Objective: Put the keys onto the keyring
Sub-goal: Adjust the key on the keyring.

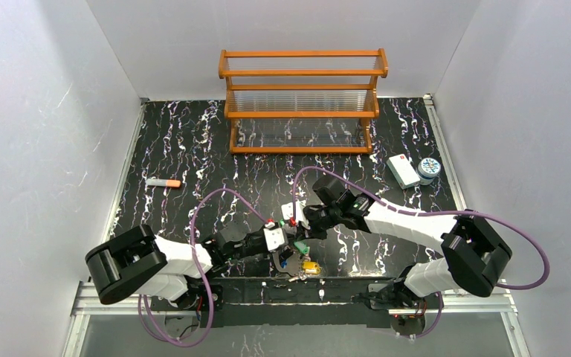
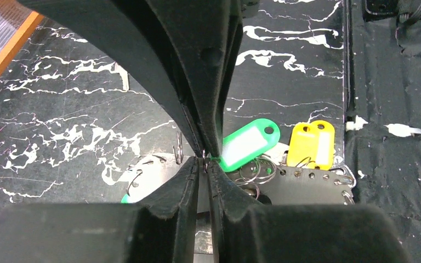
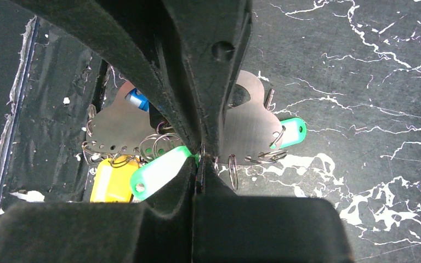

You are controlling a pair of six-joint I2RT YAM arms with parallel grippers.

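Observation:
The keyring shows as a flat silver plate with holes along its rim, lying near the table's front edge with small split rings hooked in the holes. The keys show as coloured tags: a green one, a yellow one, a blue one and a second green one. My left gripper and right gripper meet tip to tip above the plate. Both pinch the small wire ring at the end of the first green tag.
A wooden rack stands at the back. A white box and a round tin sit at the right. An orange-tipped grey stick lies at the left. The metal front rail runs just below the keys.

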